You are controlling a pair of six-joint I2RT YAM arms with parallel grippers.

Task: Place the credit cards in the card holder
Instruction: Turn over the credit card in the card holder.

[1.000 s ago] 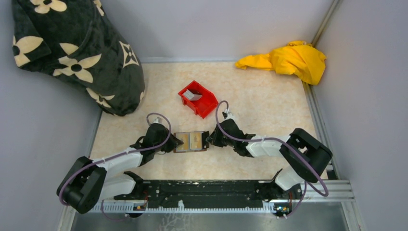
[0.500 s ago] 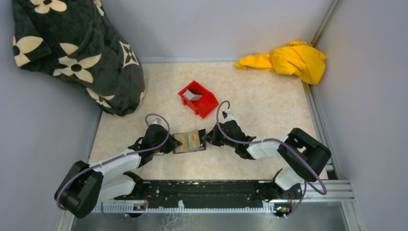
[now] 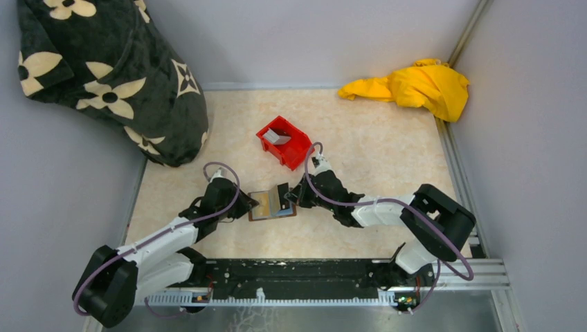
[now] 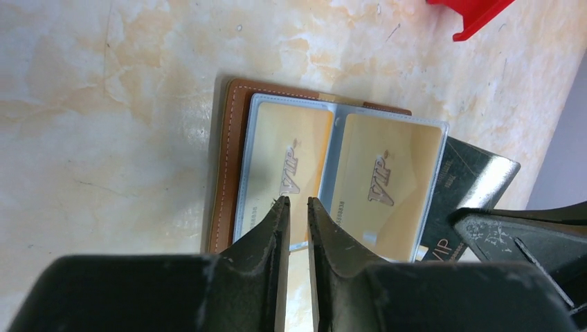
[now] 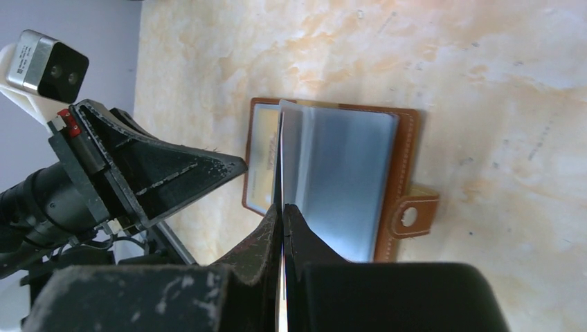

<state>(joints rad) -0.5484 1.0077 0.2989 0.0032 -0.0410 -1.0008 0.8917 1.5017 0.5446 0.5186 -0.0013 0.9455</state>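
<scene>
Two gold cards (image 4: 291,155), each stamped "VIP" in slanting letters above a row of digits too fine to read, sit side by side in clear plastic sleeves of the small brown leather-like card holder (image 3: 271,205). The holder lies open and flat on the cream marbled worktop (image 3: 374,138), near the middle of its near edge, between the two grippers. The left gripper (image 4: 294,204) hangs over the sleeves' near edge, its black fingers a narrow slit apart with nothing seen between them. The right gripper (image 5: 282,207) is pinched tight on a thin dark leaf (image 4: 471,181) that stands up from the holder and shows edge-on in its own camera. Pale "VIP" lettering shows on the leaf's face, but whether it is a loose card or another sleeve cannot be told. A stitched snap tab (image 5: 408,216) juts from the cover's outer edge. Beyond the holder, toward the worktop's middle, a red plastic bin (image 3: 301,151) holds a pale grey card (image 3: 277,137). A black plush blanket with cream flowers (image 3: 104,76) fills the far left corner, and a crumpled yellow cloth (image 3: 415,86) lies in the far right corner.
</scene>
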